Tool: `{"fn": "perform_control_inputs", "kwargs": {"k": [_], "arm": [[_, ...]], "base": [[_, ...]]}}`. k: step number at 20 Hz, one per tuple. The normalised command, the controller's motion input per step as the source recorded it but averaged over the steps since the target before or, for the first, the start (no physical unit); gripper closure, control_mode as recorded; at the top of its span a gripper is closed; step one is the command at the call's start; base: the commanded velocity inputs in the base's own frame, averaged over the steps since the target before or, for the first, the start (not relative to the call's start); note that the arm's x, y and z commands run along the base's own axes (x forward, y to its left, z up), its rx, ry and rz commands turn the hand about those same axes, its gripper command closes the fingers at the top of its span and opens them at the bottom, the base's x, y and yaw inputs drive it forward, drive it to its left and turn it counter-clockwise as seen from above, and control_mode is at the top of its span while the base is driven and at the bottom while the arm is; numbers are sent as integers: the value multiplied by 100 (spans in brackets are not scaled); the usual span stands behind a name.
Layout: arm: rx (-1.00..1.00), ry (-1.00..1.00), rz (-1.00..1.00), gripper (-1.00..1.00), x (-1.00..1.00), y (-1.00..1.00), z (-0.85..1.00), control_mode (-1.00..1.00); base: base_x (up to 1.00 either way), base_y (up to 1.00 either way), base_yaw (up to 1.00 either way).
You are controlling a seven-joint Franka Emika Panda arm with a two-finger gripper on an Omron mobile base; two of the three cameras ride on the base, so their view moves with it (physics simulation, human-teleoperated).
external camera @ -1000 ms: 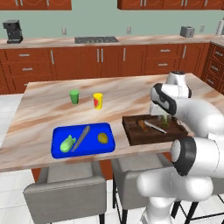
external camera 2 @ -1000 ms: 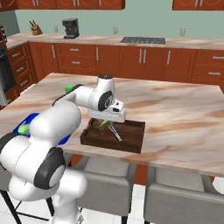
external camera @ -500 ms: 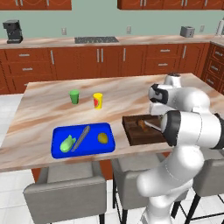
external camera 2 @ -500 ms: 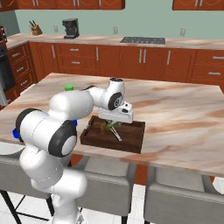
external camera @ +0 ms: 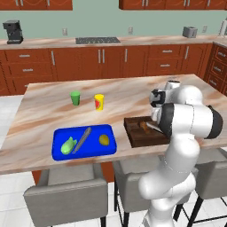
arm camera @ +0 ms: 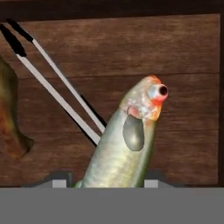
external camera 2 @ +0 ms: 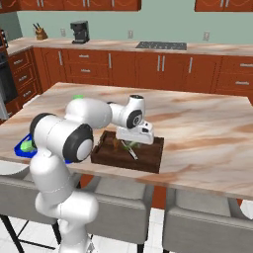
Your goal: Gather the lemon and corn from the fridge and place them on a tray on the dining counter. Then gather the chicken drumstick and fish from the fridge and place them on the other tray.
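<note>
1. Between my jaws, seen through the hand camera, sits the fish (arm camera: 127,148), its silver body pinched at both sides, its head with the red eye pointing away from me.
2. Just below the fish I see the dark wooden tray (arm camera: 183,57), with a pair of tongs (arm camera: 57,94) lying on it to the fish's left and the brown chicken drumstick (arm camera: 11,118) at the far left edge.
3. From the right base camera, my gripper (external camera 2: 129,145) hangs over that wooden tray, which sits at the near edge of the marble tabletop (external camera 2: 207,123).
4. From the left base camera, a blue tray (external camera: 60,153) lies to the left, holding the corn (external camera: 68,145) and the lemon (external camera: 104,140).
5. Farther back stand a green cup (external camera: 76,98) and a yellow cup (external camera: 99,102).
</note>
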Motion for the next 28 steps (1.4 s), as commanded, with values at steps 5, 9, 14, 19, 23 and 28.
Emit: {"fn": "perform_control_inputs", "kwargs": {"k": [5, 9, 14, 19, 23, 28], "arm": [[0, 2, 0, 100, 29, -14, -42, -100], [0, 0, 0, 100, 29, -21, -30, -100], [0, 1, 0, 100, 21, -13, -32, -100], [0, 1, 0, 100, 21, -9, -26, -100], [0, 0, 0, -100, 0, -1, 1, -100], [2, -1, -1, -100, 0, -2, 27, -100]], "base": [[0, 0, 0], [0, 0, 0], [0, 0, 0], [0, 0, 0], [0, 0, 0], [0, 0, 0]]}}
